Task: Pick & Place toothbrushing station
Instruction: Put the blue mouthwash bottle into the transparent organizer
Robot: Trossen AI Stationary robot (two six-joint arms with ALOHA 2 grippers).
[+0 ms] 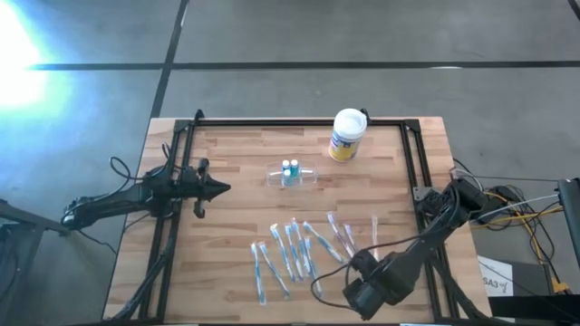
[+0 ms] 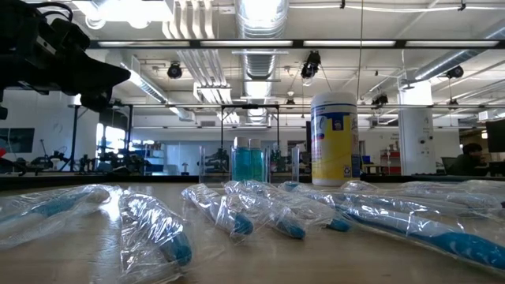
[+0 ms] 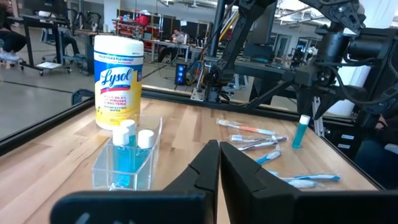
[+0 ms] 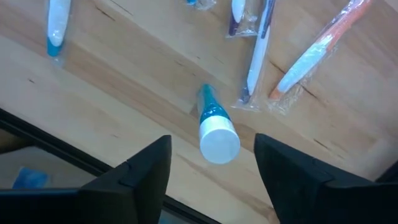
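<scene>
Between the spread fingers of the right gripper [image 4: 212, 163] a tube [image 4: 214, 127] stands ungrasped, to be centred before closing; the station [image 1: 292, 175] sits well beyond, the left gripper [image 1: 220, 188] clenched empty.

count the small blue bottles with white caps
4. Three stand close together in the clear holder mid-table. A fourth bottle stands alone on the table's near edge, below the right gripper. More could be hidden among the wrapped toothbrushes.
</scene>
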